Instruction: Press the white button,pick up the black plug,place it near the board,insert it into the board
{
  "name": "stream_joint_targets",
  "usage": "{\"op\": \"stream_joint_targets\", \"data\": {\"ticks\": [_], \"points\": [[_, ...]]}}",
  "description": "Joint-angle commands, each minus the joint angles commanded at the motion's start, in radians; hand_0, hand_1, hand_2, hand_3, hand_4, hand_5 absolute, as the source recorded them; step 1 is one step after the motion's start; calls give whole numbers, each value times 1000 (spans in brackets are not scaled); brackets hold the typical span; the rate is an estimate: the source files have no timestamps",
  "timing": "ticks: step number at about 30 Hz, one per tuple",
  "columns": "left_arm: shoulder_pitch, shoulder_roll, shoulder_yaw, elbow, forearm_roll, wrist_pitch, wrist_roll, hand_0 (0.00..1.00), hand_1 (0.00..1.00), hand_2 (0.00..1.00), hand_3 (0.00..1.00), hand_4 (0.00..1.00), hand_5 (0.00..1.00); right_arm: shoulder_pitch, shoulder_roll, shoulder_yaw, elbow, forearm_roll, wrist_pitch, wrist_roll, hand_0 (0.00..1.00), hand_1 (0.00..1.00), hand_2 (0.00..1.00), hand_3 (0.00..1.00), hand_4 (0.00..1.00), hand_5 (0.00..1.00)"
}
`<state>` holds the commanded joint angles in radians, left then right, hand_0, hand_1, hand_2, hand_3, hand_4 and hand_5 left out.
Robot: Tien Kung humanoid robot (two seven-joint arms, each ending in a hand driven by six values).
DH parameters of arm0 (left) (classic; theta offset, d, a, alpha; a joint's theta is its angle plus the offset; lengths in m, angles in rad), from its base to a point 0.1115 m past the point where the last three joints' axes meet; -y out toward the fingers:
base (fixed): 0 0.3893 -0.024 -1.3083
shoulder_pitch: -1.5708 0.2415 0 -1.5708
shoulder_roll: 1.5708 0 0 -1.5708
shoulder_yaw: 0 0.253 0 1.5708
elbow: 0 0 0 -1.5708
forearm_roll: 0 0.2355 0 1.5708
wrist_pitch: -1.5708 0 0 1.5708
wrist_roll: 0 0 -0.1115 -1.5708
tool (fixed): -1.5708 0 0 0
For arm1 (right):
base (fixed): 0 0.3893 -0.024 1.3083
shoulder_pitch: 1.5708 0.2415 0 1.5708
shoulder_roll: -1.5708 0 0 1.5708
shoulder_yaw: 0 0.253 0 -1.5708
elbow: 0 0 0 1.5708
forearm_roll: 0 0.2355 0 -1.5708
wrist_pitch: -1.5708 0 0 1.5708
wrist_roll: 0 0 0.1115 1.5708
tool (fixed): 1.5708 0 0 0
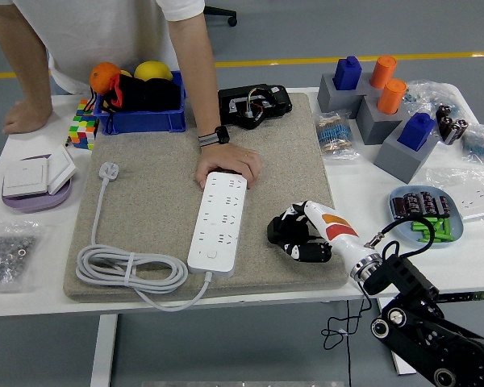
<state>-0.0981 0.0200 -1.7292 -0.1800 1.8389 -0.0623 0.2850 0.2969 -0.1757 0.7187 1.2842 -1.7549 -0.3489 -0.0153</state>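
- Beside the power strip (219, 220), on its right side and on the same grey mat (153, 201), the right hand (300, 236) rests with its fingers curled in a narrow bunch over something dark.
- Whether that dark thing is the black plug or only the hand's own fingers cannot be told; no other black plug shows near the power strip.
- At the far end of the power strip a person's hand (230, 165) presses down and steadies it.
- At the near end of the power strip sits its white button (212, 254), just before the cord leaves.
- Left of the power strip, a white cord (121, 270) lies coiled on the mat, ending in a white plug (107, 171) well apart from the sockets.
- No left hand of the robot is in view.
- Risks, as I judge them: the curled fingers may be too bulky to press the small button cleanly and could nudge the power strip sideways instead.
- A plug held at a tilt would miss the socket slots and scrape the face.
- The person's hand lies close to the far sockets, so a reach there could strike it.
- The cord at the near end might snag a finger.
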Motion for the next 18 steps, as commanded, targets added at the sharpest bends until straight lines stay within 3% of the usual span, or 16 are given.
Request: {"op": "stream_joint_targets", "data": {"ticks": [18], "points": [[1,0,0,0,1,0,1,624,631,636,691,554,389,2,-3,6,29,-12,-4,-3,538,549,545,502,759,2]]}}
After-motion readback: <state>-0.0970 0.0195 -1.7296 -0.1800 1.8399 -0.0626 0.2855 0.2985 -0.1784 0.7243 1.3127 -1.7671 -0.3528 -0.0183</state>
